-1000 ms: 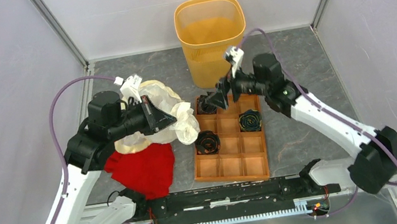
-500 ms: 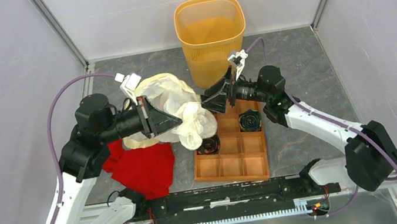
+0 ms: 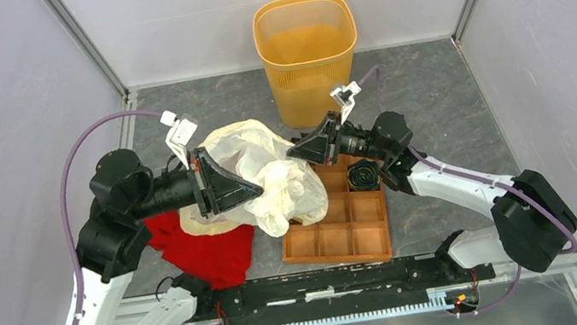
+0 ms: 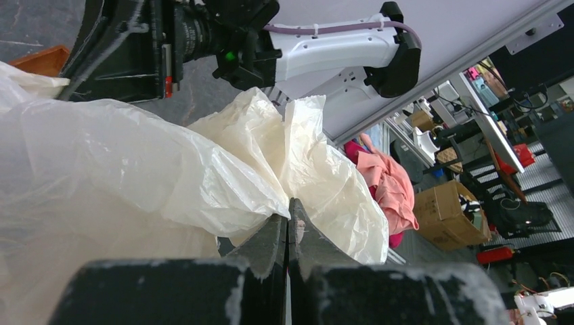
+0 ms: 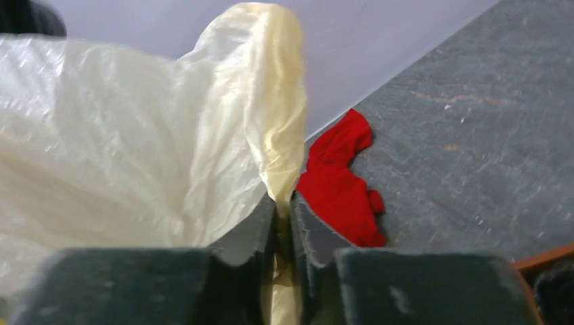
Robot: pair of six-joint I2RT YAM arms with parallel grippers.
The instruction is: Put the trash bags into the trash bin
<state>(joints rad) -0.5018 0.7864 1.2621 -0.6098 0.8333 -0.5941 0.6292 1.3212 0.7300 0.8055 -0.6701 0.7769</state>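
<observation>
- my left gripper (image 3: 255,192) and right gripper (image 3: 292,151) are each clamped on the trash bag (image 3: 285,189); it's bunched between them, short of the trash bin (image 3: 305,39)
- I'd pull its mouth apart gently; thin film

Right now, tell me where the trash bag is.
Top view: the trash bag hangs mid-table, pinched between the left pincer and right pincer, over the red cloth and the tray, short of the trash bin.
</observation>
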